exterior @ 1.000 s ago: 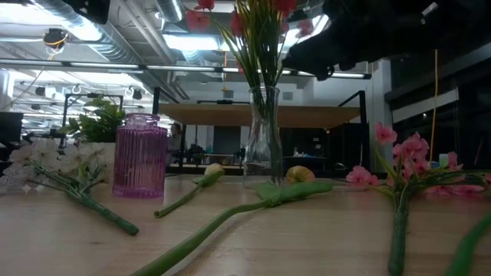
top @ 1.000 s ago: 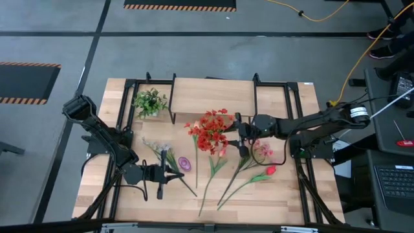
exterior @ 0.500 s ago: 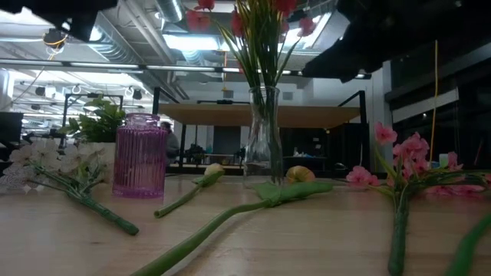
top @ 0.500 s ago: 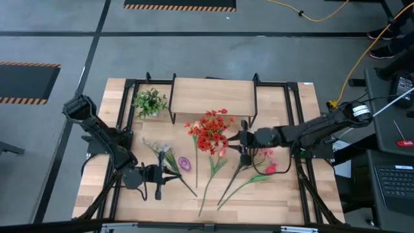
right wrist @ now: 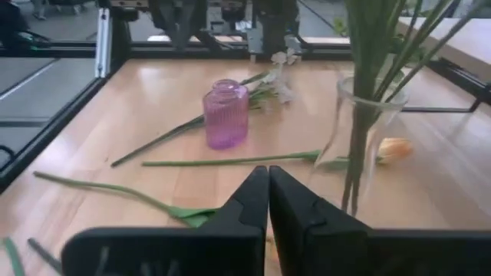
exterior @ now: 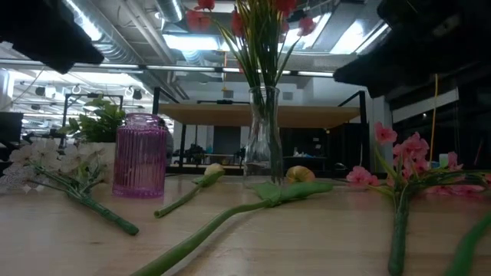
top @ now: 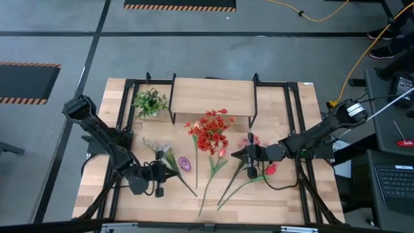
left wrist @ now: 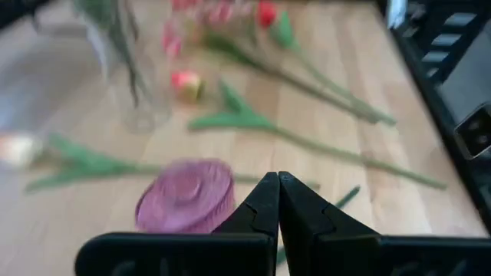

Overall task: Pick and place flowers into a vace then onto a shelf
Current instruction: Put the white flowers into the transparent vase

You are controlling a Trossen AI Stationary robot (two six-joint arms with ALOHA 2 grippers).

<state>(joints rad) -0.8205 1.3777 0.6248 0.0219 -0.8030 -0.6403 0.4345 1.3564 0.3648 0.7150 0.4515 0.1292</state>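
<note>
Right gripper (right wrist: 268, 201) lowered, shut empty; only its wrist shows this.

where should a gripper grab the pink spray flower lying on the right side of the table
Probably mid-stem, below the blooms: the pink spray lies flat on the table, its thin green stem bare toward the front edge. Come straight down from above, fingers straddling the stem crosswise.

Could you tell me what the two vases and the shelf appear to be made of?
The tall vase looks like clear glass: the stems show through its wall. The small purple vase seems to be tinted, ribbed glass or possibly plastic, translucent with vertical grooves. The shelf looks like pale unfinished wood on thin black metal legs.
</note>
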